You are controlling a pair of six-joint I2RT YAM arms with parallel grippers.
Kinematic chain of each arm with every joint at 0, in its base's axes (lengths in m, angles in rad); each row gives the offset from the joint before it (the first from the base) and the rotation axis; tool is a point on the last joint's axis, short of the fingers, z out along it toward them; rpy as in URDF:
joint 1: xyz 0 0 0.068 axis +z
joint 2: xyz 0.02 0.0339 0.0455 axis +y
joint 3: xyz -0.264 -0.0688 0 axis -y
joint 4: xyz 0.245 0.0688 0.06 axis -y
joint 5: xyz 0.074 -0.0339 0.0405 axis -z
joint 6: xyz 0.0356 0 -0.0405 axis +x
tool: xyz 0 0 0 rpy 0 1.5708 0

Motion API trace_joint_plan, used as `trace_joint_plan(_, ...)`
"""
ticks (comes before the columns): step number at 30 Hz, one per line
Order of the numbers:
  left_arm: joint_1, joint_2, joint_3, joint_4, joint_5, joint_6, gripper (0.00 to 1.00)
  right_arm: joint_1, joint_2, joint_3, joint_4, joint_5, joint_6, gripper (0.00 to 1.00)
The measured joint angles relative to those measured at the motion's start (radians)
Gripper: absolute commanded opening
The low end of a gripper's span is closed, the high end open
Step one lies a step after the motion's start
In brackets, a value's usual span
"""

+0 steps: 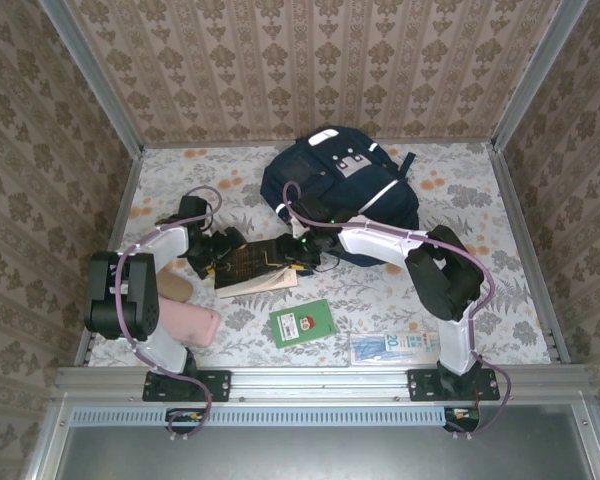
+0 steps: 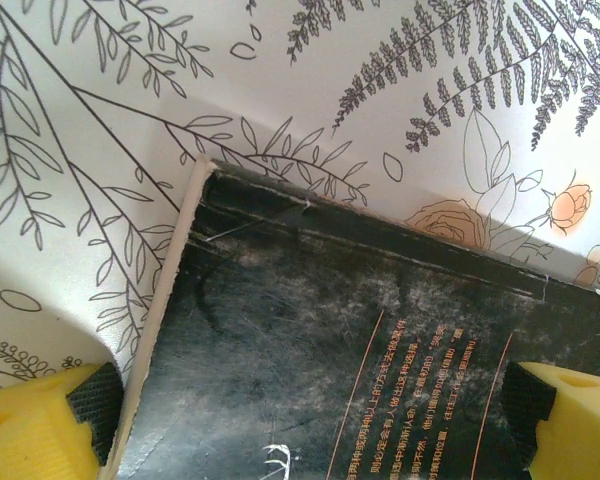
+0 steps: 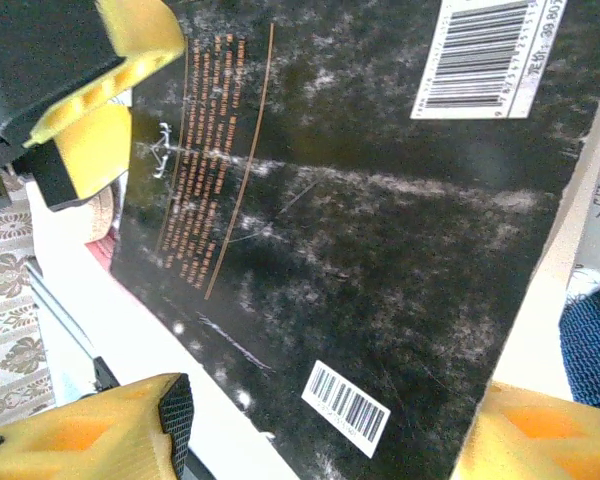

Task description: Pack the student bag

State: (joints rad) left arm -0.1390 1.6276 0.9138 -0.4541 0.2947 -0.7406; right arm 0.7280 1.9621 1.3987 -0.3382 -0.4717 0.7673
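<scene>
Right gripper [image 3: 325, 432], nearest the lens in its wrist view: jaws stand apart, one yellow finger at each lower corner, with the end of a black book [image 3: 360, 250] between them. A gap shows between the left-hand pad and the cover's edge. Contact on the other side cannot be determined. The cover is scuffed and carries orange print, a white barcode label [image 3: 485, 55] at upper right and a smaller barcode sticker [image 3: 345, 400] near the lower edge.

Left gripper [image 2: 305, 410]: jaws spread wide. One finger sits just off the book's cream page edge and the other over the cover. Neither is seen pinching anything. The book's corner shows over the tablecloth [image 2: 430, 90], white with line-drawn leaves and orange roses.

Overhead view: both grippers meet at the book, left of centre on the table, one arm reaching in from each side. The student bag [image 1: 330, 185] lies at back centre, close to the rear wall, with its white stripes and grey patch facing up. Its near edge is just behind the right gripper. Whether any zip is open cannot be told.

Near edge: green booklet [image 1: 302, 322] at centre, pink case [image 1: 192, 325] and beige object [image 1: 175, 288] by the left arm, blue-and-white packet [image 1: 392, 347] by the right arm's base. All lie apart from the book.
</scene>
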Motion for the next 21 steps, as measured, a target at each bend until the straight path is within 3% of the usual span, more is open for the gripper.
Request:
trace_joint_plan(3, -0.001, 0.0, 0.0, 0.0, 0.0, 0.0, 1.0, -0.003, 0.0, -0.017, 0.024, -0.012, 0.023, 0.59)
trace_joint_plan(12, -0.005, 0.0, 0.003, -0.005, -0.003, 0.004, 1.0, -0.037, 0.0, -0.099, 0.145, -0.061, 0.137, 0.04)
trace_joint_plan(21, 0.025, -0.056, 0.007, -0.061, 0.039, 0.014, 1.0, -0.06, -0.024, -0.135, 0.179, -0.083, 0.179, 0.0)
